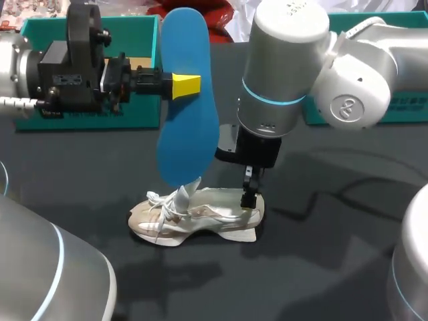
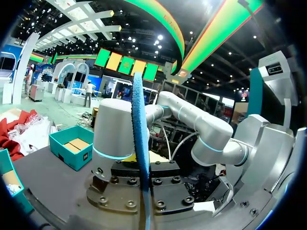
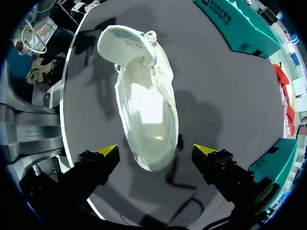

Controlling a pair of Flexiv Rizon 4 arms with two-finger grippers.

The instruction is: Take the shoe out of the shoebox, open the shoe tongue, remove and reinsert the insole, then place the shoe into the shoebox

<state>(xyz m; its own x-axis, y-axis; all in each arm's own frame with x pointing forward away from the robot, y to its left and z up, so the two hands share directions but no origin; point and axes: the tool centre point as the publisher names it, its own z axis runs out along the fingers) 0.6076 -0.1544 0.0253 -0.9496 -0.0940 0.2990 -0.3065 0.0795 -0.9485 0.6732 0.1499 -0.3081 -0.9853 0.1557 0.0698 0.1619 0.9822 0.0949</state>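
Left hand (image 1: 186, 85) clamps insole (image 2: 140, 143); right hand (image 3: 156, 150) splayed.

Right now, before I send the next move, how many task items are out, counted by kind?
shoe: 1
insole: 1
teal boxes: 2
Total: 4

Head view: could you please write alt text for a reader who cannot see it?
The left gripper holds a blue foam insole upright in the air above a cream-white laced sneaker, which rests on the dark grey table. The open right gripper hangs at the sneaker's heel; a teal cardboard shoebox stands behind.
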